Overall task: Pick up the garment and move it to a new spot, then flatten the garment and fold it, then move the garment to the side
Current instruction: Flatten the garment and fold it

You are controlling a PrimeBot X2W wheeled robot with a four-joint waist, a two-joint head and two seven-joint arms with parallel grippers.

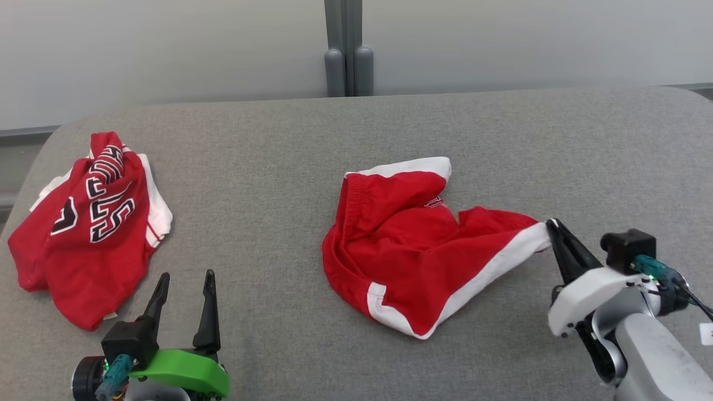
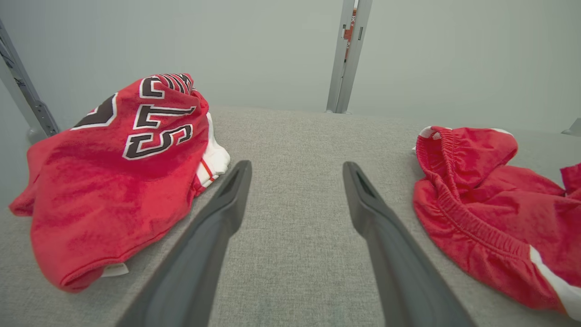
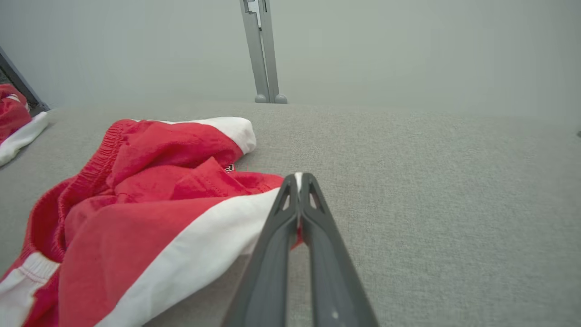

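The shorts (image 1: 412, 245) lie crumpled on the grey table (image 1: 278, 139), well to the right of the jersey (image 1: 89, 223), with bare cloth between them. They look to be the garment in hand. The elastic waistband (image 1: 348, 214) curves along the side facing the jersey, and one white hem (image 1: 501, 262) runs out to a point on the side away from it.

The right gripper (image 1: 551, 225) is at that far point. Its jaws are pressed together on the hem tip, and a sliver of white shows between the fingertips in the right wrist view. The left gripper (image 1: 186, 275) hovers just right of the jersey's near edge, jaws wide and holding nothing.

The shorts look thin, light and limp, probably a smooth sports knit. Lifted by one corner they will likely hang in a long drape and drag the rest across the table, so weight is no worry but shape is. The hem is a double layer and gives a firmer bite than single cloth. The pinch is right at the tip, though, so a sharp tug could slip it.

For flattening, the better holds are probably the two ends of the waistband, or the waistband on the jersey side against this hem, so the cloth can be pulled taut between the arms. The open left gripper is the nearer one to the waistband.
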